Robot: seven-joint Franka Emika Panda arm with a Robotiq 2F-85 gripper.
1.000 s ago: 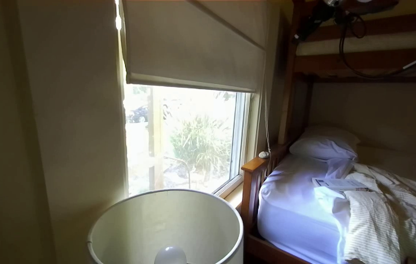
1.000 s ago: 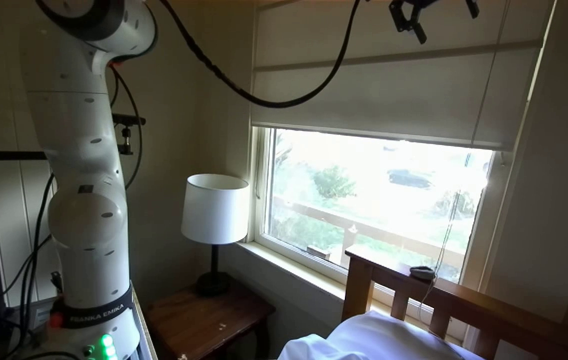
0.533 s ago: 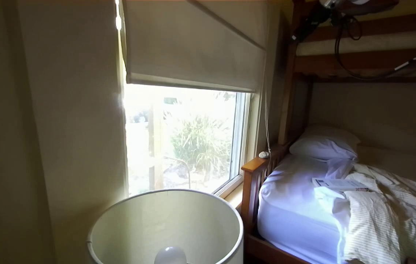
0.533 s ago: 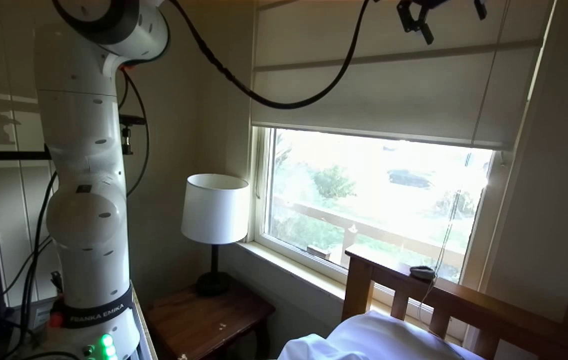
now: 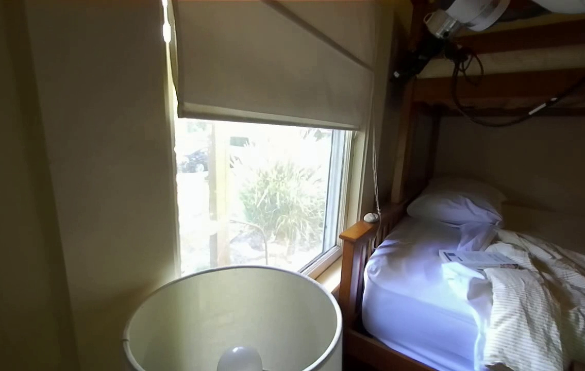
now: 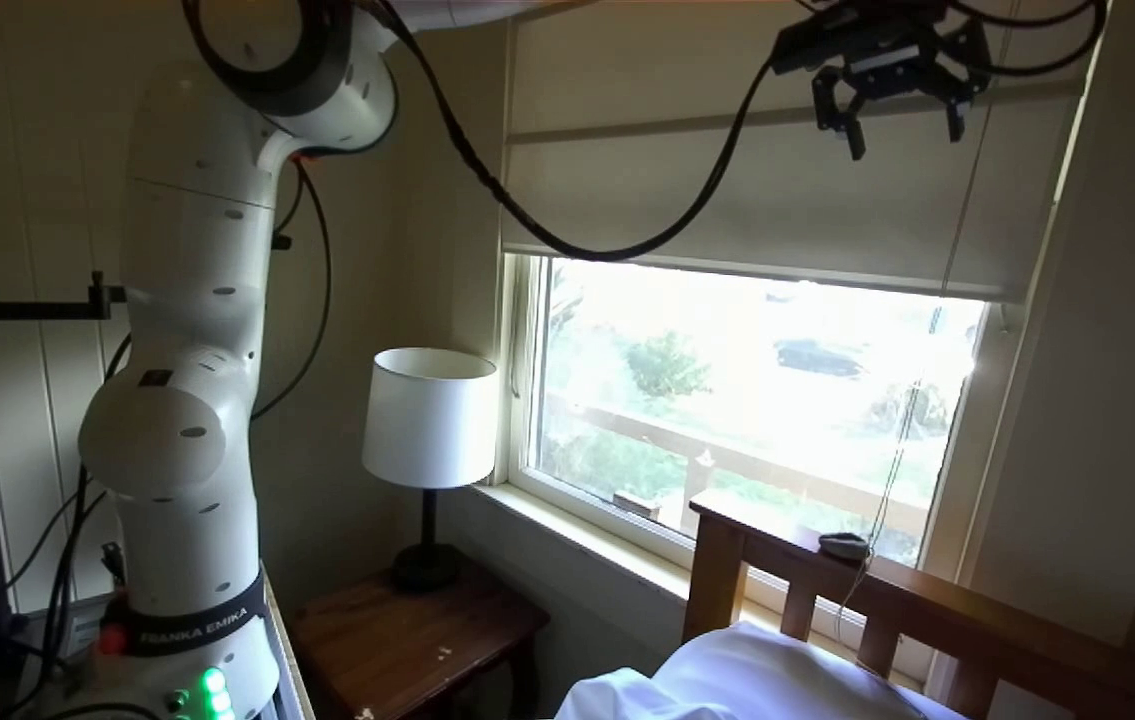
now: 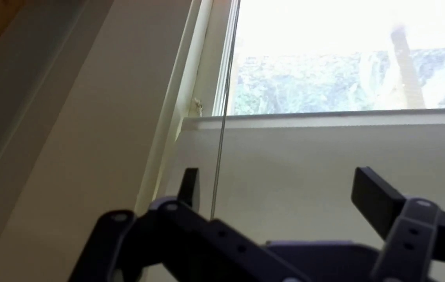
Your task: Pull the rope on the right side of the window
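Up at two o'clock in an exterior view, the gripper (image 6: 907,145) is hanging in front of the shade (image 6: 607,180), its fingers (image 7: 379,203) standing wide apart and clasping nothing. And here's the rope (image 7: 222,137)! It's trailing down the three o'clock side of the window (image 6: 747,400) and running on past the bed rail (image 6: 937,590) at four o'clock. In the wrist view it's stretching from twelve towards six, showing between the fingers, nearer the nine o'clock one; whether it's lying within their reach, I can't tell.

Now, this rope is looking light and limp, so any sideways nudge is probably just setting it swinging. It's likely being slippery too, and it's appearing doubled lower down, so it's asking for a square pinch on both strands, well in between the fingers. The straight stretch above the shade's hem (image 7: 324,120) is offering the best hold, I'm reckoning; from there, steady pulling downwards, towards six o'clock, is looking kinder than jerking.
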